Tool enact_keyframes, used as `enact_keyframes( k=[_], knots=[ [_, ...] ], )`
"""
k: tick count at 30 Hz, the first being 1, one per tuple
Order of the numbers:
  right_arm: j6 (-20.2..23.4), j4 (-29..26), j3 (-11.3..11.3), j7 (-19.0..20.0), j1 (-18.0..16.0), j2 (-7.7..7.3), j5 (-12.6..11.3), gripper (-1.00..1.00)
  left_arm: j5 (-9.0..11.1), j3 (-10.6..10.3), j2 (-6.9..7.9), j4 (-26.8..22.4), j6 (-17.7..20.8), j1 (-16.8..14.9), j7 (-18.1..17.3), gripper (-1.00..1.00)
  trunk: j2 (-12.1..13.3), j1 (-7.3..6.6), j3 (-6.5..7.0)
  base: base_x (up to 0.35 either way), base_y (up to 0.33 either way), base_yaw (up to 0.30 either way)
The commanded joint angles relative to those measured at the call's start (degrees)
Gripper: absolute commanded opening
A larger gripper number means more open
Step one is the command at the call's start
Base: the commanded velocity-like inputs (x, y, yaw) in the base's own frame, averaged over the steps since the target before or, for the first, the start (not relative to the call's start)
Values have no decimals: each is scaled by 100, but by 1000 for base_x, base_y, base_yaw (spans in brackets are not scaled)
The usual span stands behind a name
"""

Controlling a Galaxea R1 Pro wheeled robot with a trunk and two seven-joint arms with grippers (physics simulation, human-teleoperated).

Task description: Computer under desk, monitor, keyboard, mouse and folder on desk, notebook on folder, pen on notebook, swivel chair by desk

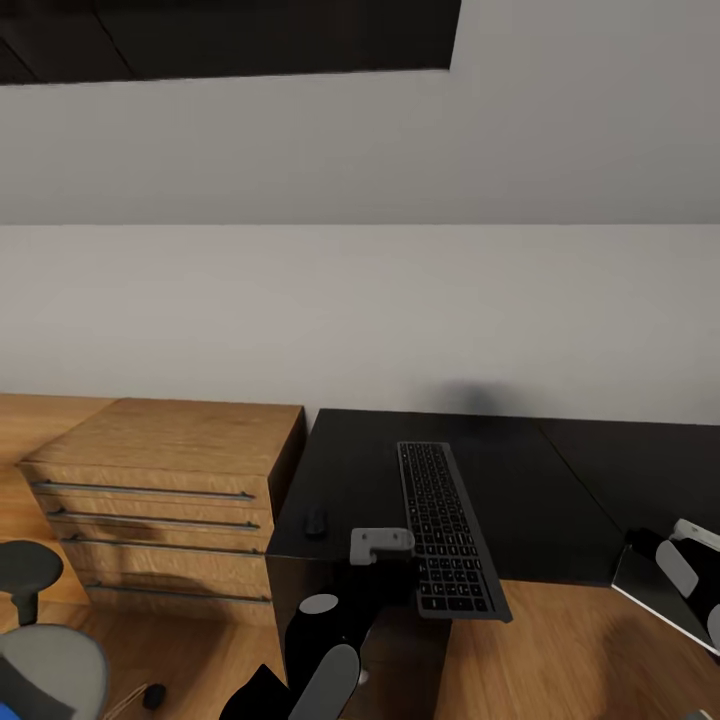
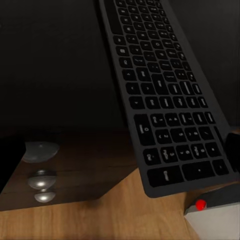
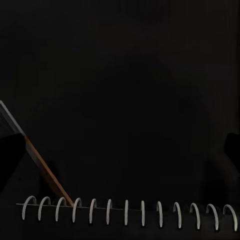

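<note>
Closest to us is the left gripper, at the front edge of the desk, right by the near end of the keyboard. Its fingers look spread wide and are not pinching anything. The keyboard lies flat on the desk, with its near end poking out past the front edge (so it could tip off). It looks thin, stiff and light, and its top may be slippery. I think the best place to hold it is across that poking-out end. The mouse sits on the desk, near the corner. The right gripper is at the desk's right front edge by a notebook; I cannot tell if it is closed.
</note>
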Motion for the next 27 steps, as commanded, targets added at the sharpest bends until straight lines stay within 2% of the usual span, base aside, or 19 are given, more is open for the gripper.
enact_keyframes(
  k=[1,24,27],
  knots=[
    [25,-13,3,-27,-2,0,-57,100,55,-6,0,-6,7,-6,61,100,38,-23,12,0,0,0],
    [16,-50,-13,5,4,0,-57,100,41,-5,0,-6,-10,-7,68,100,961,-528,425,0,0,0],
    [16,-69,-19,16,5,-6,-63,100,20,-120,0,-6,-133,-2,195,100,1081,-594,479,0,0,0]
  ],
)
